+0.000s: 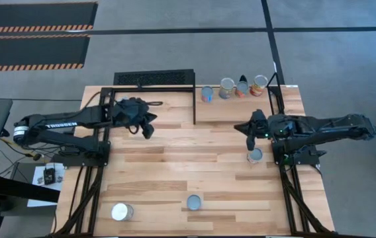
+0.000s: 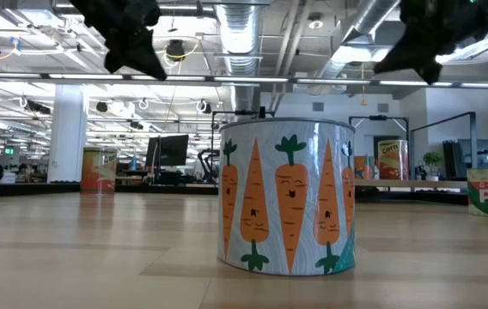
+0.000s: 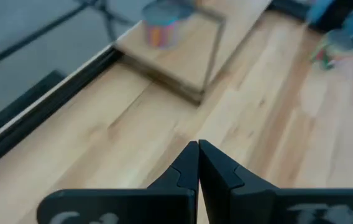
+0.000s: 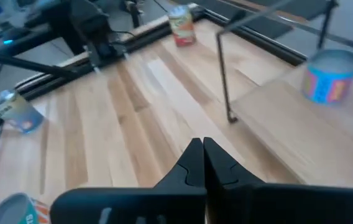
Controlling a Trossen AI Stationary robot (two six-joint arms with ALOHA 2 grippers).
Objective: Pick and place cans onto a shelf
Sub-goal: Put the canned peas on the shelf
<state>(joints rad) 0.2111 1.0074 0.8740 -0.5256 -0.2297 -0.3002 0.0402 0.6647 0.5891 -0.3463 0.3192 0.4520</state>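
While both arms hang above the table [image 1: 175, 165], the rundown from left to right:

Left arm: reaching in from nine o'clock, its left gripper [image 1: 148, 131] is over bare planks left of centre, jaws pressed fully together with nothing between them; the left wrist view shows the two tips meeting.

Near-edge cans: a white-topped can [image 1: 122, 211] lies at seven o'clock, and a carrot-printed can [image 1: 194, 202] stands at six o'clock; that carrot can fills the low view, upright.

Shelf: the shelf [image 1: 241, 109] sits at twelve to one o'clock, a raised plank with thin black bars.

Shelf cans: four cans [image 1: 227, 88] line its far edge, the leftmost with a blue and orange label.

Right arm: coming in from three o'clock, its right gripper [image 1: 250, 143] hovers just beside a grey-topped can [image 1: 255, 156] at four o'clock, jaws closed tight and empty.

Grate: a black perforated grate [image 1: 153, 78] lies beyond the table at eleven o'clock.
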